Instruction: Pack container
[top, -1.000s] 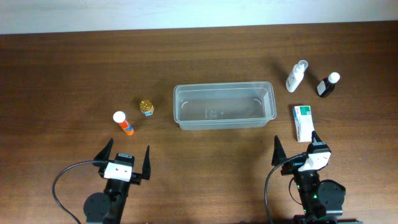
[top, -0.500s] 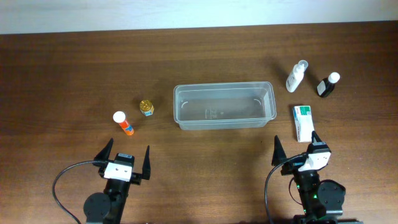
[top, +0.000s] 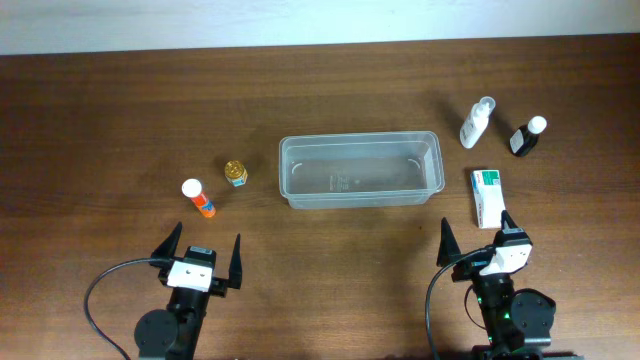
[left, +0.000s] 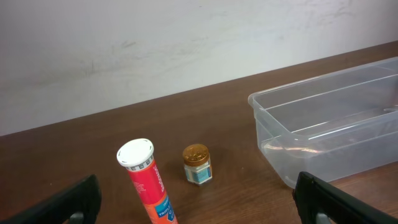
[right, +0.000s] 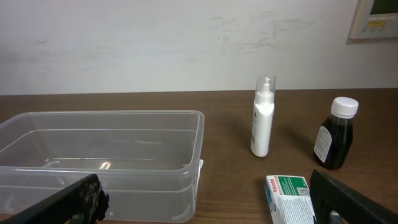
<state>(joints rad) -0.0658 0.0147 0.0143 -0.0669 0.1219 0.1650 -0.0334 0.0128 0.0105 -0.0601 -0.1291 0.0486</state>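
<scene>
Orange tube (top: 198, 198) and small jar (top: 236, 173) stand beside the container (top: 360, 139) (box (top: 487, 196) opposite).

Both arms sit drawn back at the near side, well apart from each other. The left end effector (top: 204, 245) points forward, jaws spread wide and holding nothing. The right end effector (top: 476, 232) matches it, wide apart and empty. In the left wrist view, its dark fingers (left: 68, 202) fill the lower corners.
</scene>
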